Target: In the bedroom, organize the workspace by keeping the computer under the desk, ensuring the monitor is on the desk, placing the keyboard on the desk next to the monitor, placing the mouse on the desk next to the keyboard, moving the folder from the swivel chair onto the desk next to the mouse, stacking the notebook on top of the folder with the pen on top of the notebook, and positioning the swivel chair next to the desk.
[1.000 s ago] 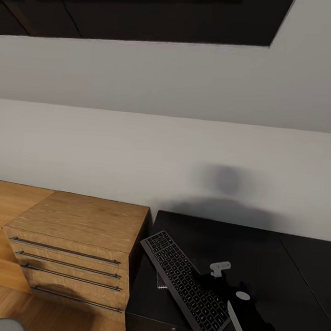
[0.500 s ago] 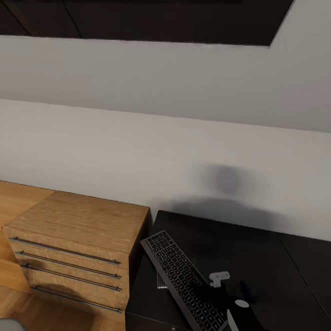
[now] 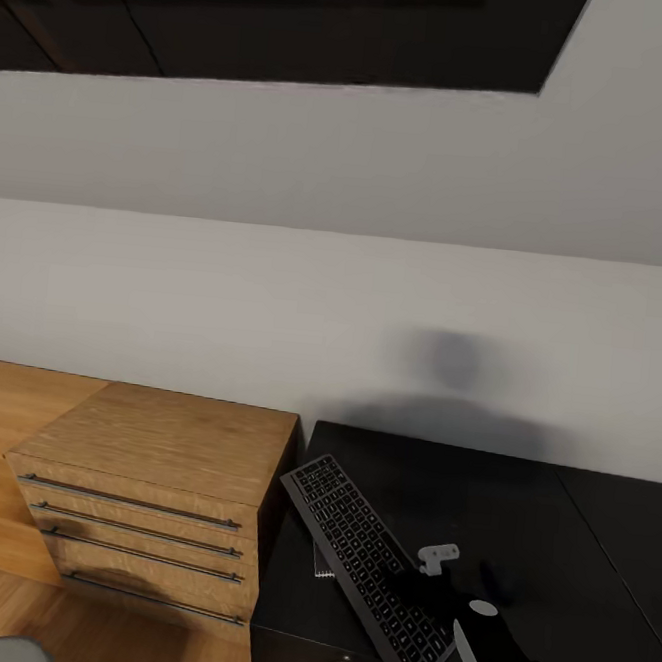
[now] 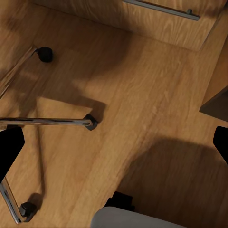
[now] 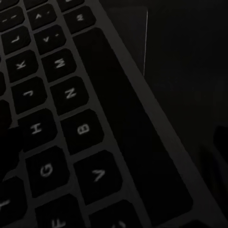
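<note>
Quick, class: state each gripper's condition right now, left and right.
Left gripper: open, holding nothing, above the wood floor.
Right gripper: at the keyboard; cannot be told whether it is open or shut.

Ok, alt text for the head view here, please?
A slim dark keyboard lies diagonally on a black cabinet desk, partly over a small dark notebook, with the right gripper at its near end. A light wooden drawer unit stands left of the desk, white wall behind.

Dark grey keyboard (image 3: 366,565) black keys, light wooden drawer unit (image 3: 151,496), white wall (image 3: 273,306)
</note>
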